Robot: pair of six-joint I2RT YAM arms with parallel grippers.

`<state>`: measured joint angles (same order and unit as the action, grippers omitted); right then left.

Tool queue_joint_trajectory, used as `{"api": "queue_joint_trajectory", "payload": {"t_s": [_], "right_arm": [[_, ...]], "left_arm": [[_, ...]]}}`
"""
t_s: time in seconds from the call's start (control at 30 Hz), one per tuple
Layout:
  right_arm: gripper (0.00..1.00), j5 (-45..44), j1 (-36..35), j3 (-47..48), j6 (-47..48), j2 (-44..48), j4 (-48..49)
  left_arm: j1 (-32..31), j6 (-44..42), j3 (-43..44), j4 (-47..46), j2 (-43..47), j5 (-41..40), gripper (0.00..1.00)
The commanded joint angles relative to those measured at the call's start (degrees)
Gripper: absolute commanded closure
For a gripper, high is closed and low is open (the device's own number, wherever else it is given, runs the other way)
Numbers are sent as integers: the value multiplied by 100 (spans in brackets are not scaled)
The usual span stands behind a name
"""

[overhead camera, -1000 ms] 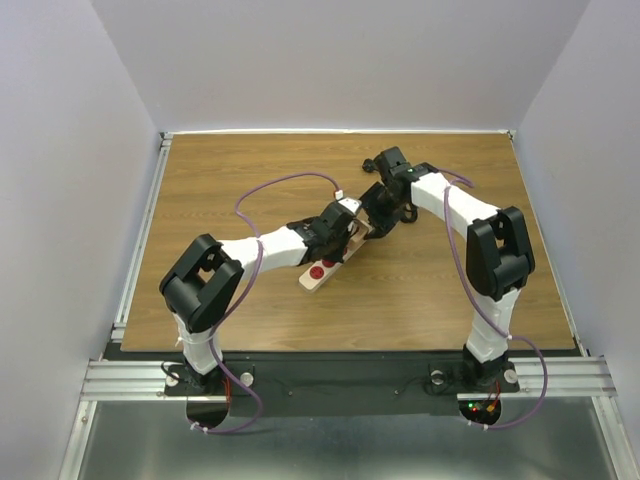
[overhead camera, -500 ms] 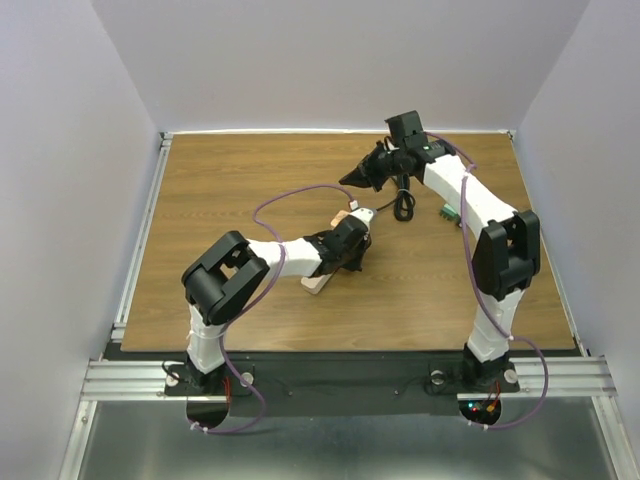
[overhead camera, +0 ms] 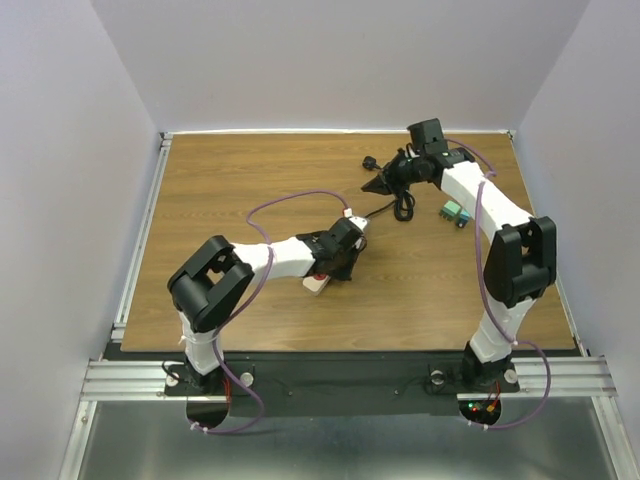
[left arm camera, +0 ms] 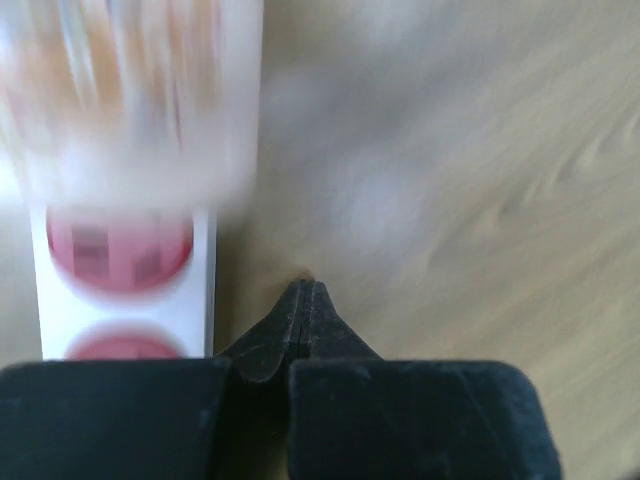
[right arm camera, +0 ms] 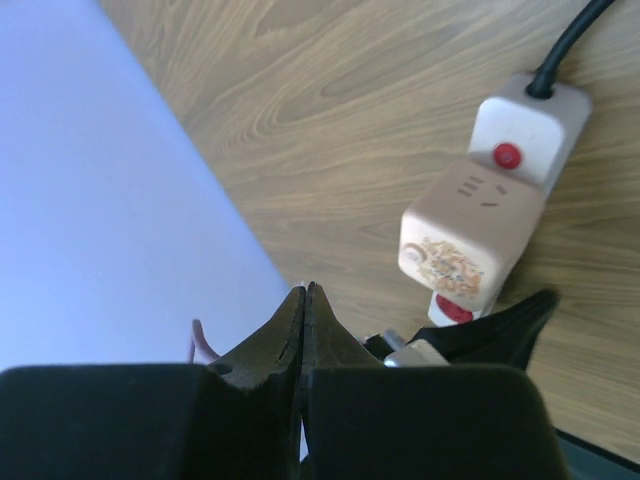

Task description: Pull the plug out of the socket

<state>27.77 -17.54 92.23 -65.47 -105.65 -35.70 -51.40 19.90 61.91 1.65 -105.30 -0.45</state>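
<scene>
The socket (overhead camera: 316,285), a beige power strip with round red outlets (left arm camera: 120,245), lies mid-table. In the right wrist view its switch end (right arm camera: 507,155) shows, with the black cord (right arm camera: 560,50) leaving it. The plug (right arm camera: 465,245), a beige block with a coloured print on one face, sits on the strip beside that end; it is a blur (left arm camera: 130,90) in the left wrist view. My left gripper (overhead camera: 345,250) is shut and empty, its tips (left arm camera: 305,290) down at the table right beside the strip. My right gripper (overhead camera: 378,186) is shut, holds nothing, and hangs raised at the back, well off the strip.
The strip's black cord (overhead camera: 403,208) coils at the back right, and its dark plug end (overhead camera: 368,160) lies on the wood. A small green object (overhead camera: 453,212) rests right of the coil. Purple cables loop off both arms. Grey walls close in three sides.
My right gripper has drawn back from the strip's far end, risen toward the back right and shut. My left gripper has shifted a little along the strip and stayed shut.
</scene>
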Motion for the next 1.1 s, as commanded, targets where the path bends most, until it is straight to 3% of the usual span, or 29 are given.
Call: {"api": "queue_joint_trajectory", "payload": {"t_s": [0.0, 0.3, 0.4, 0.57, 0.73, 1.07], "right_arm": [[99, -297, 250, 41, 517, 509, -94], [90, -1133, 356, -538, 1414, 703, -587], [100, -1326, 357, -1038, 1642, 747, -604], [100, -1397, 348, -1540, 1836, 844, -578], [99, -1002, 339, -1725, 2108, 309, -315], [100, -615, 119, -1084, 2267, -790, -33]], "left_arm": [[-37, -65, 538, 1739, 789, 343, 100], [199, -39, 2026, 3015, 1783, 520, 100], [901, 84, 2220, 3192, 2118, 379, 100], [2149, -223, 2010, 3148, 2110, 141, 100], [2195, -540, 1484, 2631, 1513, 405, 100], [2178, -399, 682, 1628, 889, 932, 100]]}}
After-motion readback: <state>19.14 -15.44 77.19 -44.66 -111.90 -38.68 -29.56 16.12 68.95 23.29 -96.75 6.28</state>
